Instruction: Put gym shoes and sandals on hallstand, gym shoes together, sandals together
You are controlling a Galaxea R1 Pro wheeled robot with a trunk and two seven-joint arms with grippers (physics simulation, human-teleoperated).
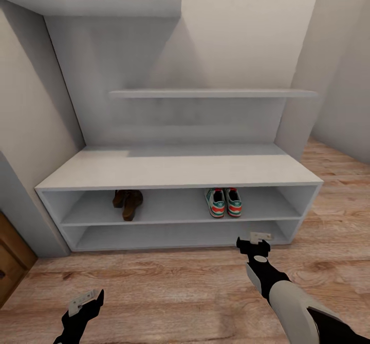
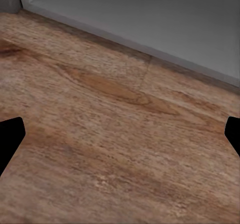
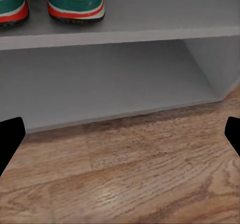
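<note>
The two gym shoes (image 1: 224,202) stand side by side on the upper open shelf of the hallstand (image 1: 174,172), towards its right end. Their heels face me in the right wrist view (image 3: 75,1). The two sandals (image 1: 127,204) sit together on the same shelf, further left. My right gripper (image 1: 253,241) hovers open and empty over the corridor floor (image 1: 180,287), just in front of the lower shelf and below the gym shoes. My left gripper (image 1: 88,300) is open and empty, low over the floor at the near left, well short of the rack.
The hallstand's lower shelf (image 3: 110,83) holds nothing where I can see it. A stepped wall shelf (image 1: 205,93) hangs above the flat top. A wooden door edge (image 1: 10,262) sits at the left, and walls close in on both sides.
</note>
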